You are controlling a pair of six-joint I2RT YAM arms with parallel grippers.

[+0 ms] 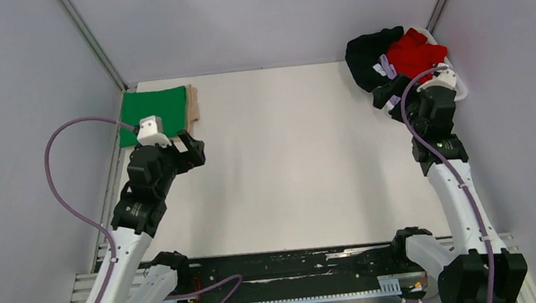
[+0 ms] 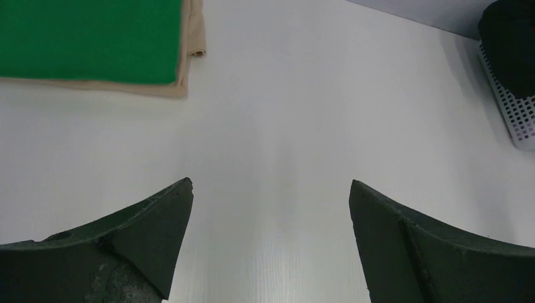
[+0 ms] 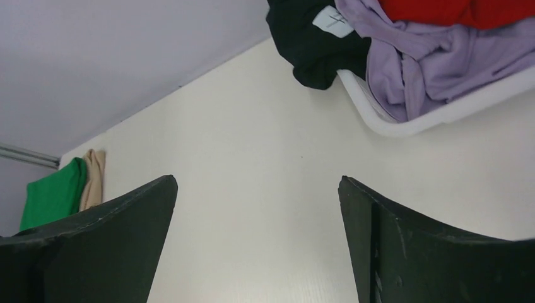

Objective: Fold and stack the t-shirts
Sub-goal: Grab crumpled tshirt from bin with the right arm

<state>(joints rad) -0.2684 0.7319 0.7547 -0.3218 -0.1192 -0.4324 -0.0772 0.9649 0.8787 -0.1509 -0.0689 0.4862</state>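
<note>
My left gripper [image 2: 270, 189] hangs wide open and empty over the tabletop [image 1: 289, 164], just short of the stack. My right gripper [image 3: 257, 183] is equally open and empty, near the basket [image 3: 404, 126].

Far left: the green t-shirt [image 1: 154, 113] lies folded on the folded tan t-shirt [image 1: 193, 106] (only its edge shows).

Far right: the black t-shirt [image 1: 368, 52], lilac t-shirt [image 3: 410, 69] and red t-shirt [image 1: 413, 51] are heaped unfolded in the basket.

Status, by my judgement — two stacked, three remaining.

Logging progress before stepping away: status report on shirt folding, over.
Left gripper, right gripper open, empty. Green cloth t-shirt folded atop tan t-shirt. Black t-shirt, red t-shirt, lilac t-shirt heaped in white plastic basket. Nothing in the way.
</note>
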